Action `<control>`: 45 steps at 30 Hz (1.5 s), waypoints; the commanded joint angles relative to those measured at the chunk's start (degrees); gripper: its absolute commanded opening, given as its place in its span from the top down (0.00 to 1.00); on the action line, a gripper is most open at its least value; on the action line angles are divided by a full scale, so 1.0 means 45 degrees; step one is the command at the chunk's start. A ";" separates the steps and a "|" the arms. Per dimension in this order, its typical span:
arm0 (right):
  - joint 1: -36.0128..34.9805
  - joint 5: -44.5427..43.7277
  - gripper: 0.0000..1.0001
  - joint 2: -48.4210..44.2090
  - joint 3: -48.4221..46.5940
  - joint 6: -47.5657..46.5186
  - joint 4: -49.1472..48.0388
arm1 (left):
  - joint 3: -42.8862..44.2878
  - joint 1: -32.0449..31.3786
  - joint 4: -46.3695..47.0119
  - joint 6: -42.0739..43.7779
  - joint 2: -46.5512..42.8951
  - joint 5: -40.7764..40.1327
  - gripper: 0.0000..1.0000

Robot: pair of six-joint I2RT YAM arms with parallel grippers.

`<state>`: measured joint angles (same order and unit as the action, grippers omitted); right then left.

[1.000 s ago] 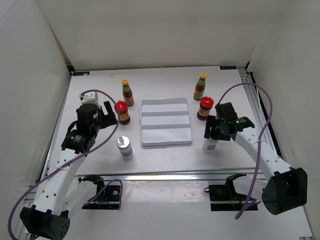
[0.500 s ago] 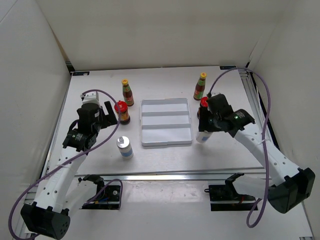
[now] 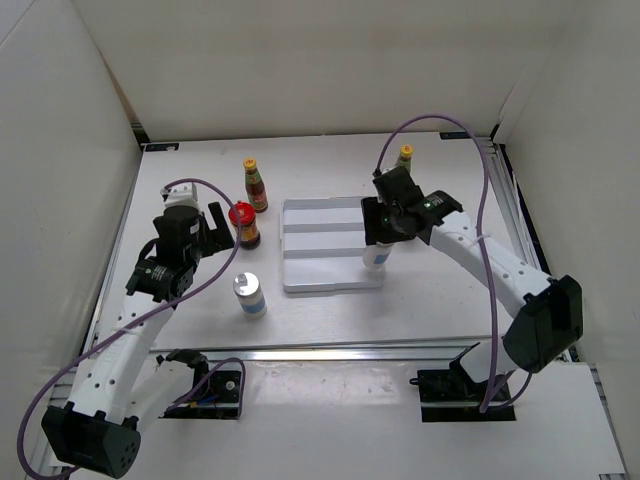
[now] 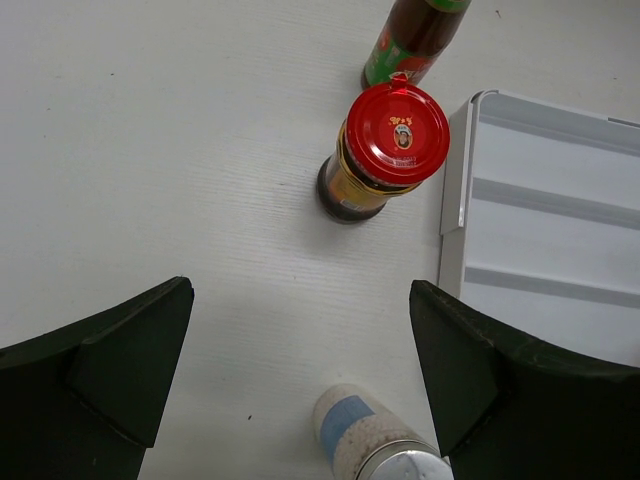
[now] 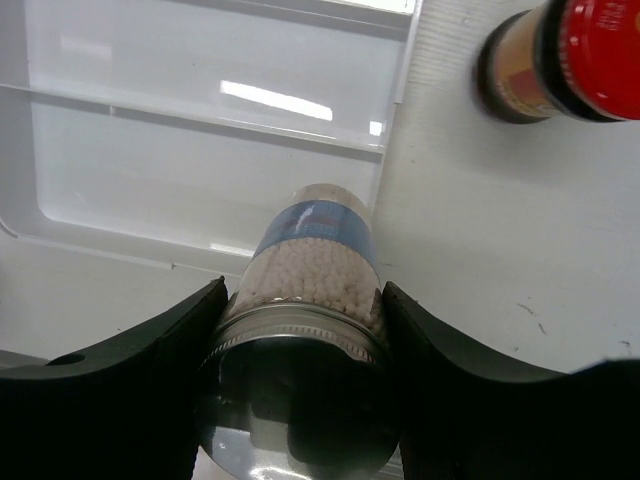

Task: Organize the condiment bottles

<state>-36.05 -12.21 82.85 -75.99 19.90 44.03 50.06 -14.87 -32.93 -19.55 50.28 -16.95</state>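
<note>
The right pincer [image 5: 302, 330] is clenched on a white shaker [image 5: 312, 250], its fingers gripping just under the silver cap. The shaker hangs upright, its long axis running straight down from the pincer toward the white ridged tray [image 5: 398, 100]. Its base sits above the tray's right rim, close to the near right corner; whether it touches the rim I cannot tell. As I judge it, the coming move turns on this: the near channel lies to the left of the base, so the shaker needs a short shift leftward over the rim before going down, or it may land on the edge and tip. There is open room that way, since the tray's channels hold no bottle. To the right, a dark jar [image 5: 560, 50] with a red lid stands just beside the tray's right edge, apart from the shaker. A slim bottle [image 3: 404, 153] with a yellow cap stands beyond it, toward the far right corner. The left pincer [image 4: 300, 290] is released, jaws wide, over the left side of the worktop [image 4: 150, 150]. It is nearer than the right arm to a second jar [image 4: 385, 150], a second shaker [image 4: 365, 440] and a second slim bottle [image 4: 415, 35], all standing off the tray's left edge.
</note>
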 commanded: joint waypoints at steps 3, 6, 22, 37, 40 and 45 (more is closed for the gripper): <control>-0.0113 0.0857 1.00 -0.0071 0.0341 0.0089 -0.1795 | -0.0051 -0.0054 0.0110 -0.0069 -0.0060 -0.0296 0.00; -0.0113 0.0994 1.00 0.0454 0.0635 0.0089 -0.2127 | -0.0051 -0.0054 0.0110 -0.0069 -0.0060 -0.0296 0.00; -0.0113 0.0994 0.38 0.2175 0.0735 0.0207 -0.2519 | 0.0066 -0.0054 0.0110 0.0457 -0.0060 0.1304 0.00; -0.0113 0.0447 0.00 -0.0947 -0.1298 -0.0067 -0.0938 | 0.0613 -0.0054 -0.1841 -0.0790 -0.1580 0.6538 0.00; -0.0113 0.0563 0.00 -0.1183 -0.1298 -0.0184 -0.0782 | 0.0302 -0.0171 -0.2173 -0.1105 -0.2402 0.6970 0.00; -0.0113 0.0877 0.00 -0.1419 -0.1415 -0.0301 -0.0664 | 0.0786 -0.0600 -0.3715 -0.1378 -0.1978 0.6113 0.00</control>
<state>-36.40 -8.95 76.90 -80.88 19.79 39.64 51.31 -16.40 -44.36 -24.12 38.54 10.55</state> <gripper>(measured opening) 0.998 1.000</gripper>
